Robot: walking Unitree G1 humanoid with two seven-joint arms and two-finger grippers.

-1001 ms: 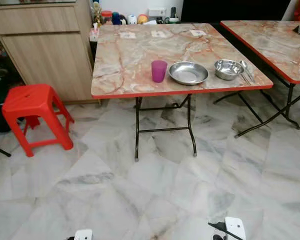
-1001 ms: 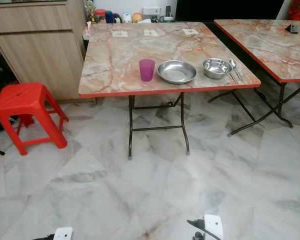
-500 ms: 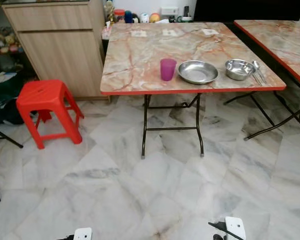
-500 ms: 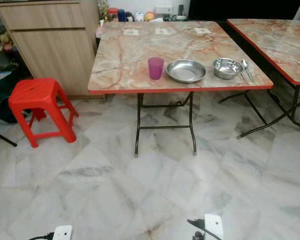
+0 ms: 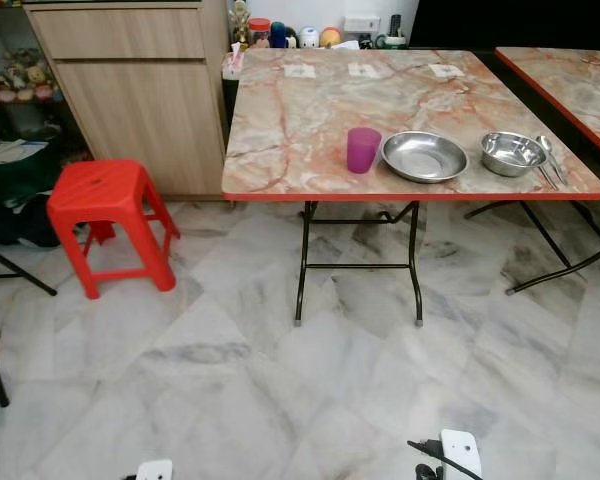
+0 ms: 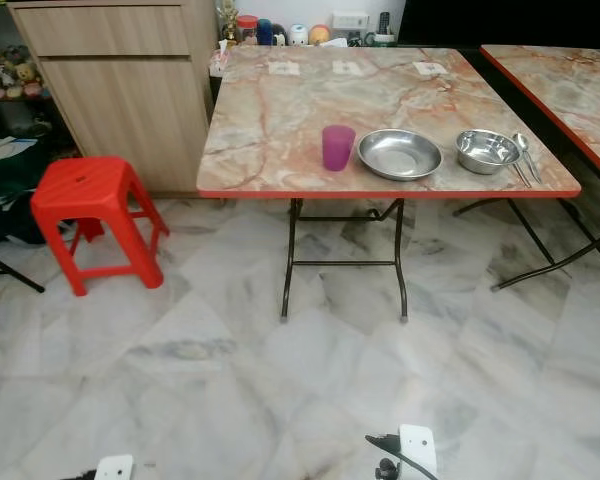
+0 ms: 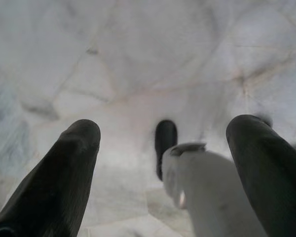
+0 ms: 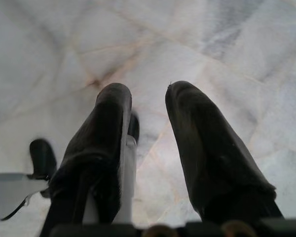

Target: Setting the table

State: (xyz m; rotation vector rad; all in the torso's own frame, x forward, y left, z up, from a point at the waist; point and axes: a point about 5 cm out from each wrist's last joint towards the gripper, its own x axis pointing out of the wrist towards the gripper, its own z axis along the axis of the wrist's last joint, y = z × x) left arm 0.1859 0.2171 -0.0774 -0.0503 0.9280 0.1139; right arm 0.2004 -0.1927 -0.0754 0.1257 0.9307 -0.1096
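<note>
Over marble floor [image 5: 230, 370], both pincers [image 7: 163, 148] [image 8: 148, 118] hang open before the table [image 5: 300, 130].

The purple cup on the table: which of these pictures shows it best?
The right eye view shows the cup best: it stands nearer the middle of the picture, upright on the table, beside the plate. The left eye view shows the same cup equally sharp, only further right. Both wrist views look at the floor, past the fingers.

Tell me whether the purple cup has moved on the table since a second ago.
No. The purple cup sits just left of the steel plate near the table's front edge, as before; the camera shifted.
</note>
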